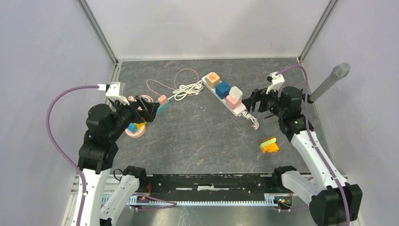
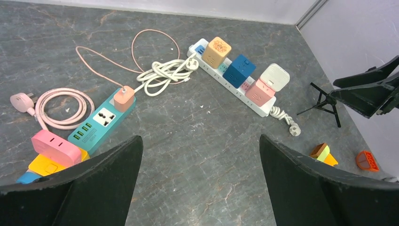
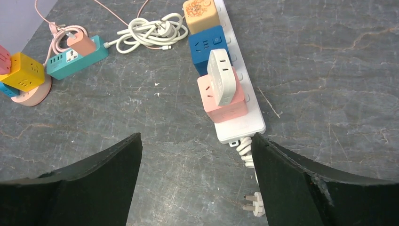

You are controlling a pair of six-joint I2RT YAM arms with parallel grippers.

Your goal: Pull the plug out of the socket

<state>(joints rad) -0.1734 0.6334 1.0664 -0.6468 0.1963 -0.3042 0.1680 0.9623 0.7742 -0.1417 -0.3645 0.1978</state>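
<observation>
the white plug (image 3: 220,77) sits atop the pink cube (image 3: 226,106), the last block on the white power strip (image 3: 240,129), just ahead of the right gripper (image 3: 195,139) and slightly to its right; the strip's long axis runs away from those fingers, which are spread wide and hold nothing. the left gripper (image 1: 149,109), equally wide and empty, hangs well apart near the teal strip (image 2: 101,123), so the right arm looks better placed to pull. the right wrist view shows the plug tilted on the cube; the top view shows the plug too, and the gripper near the strip's cable end
</observation>
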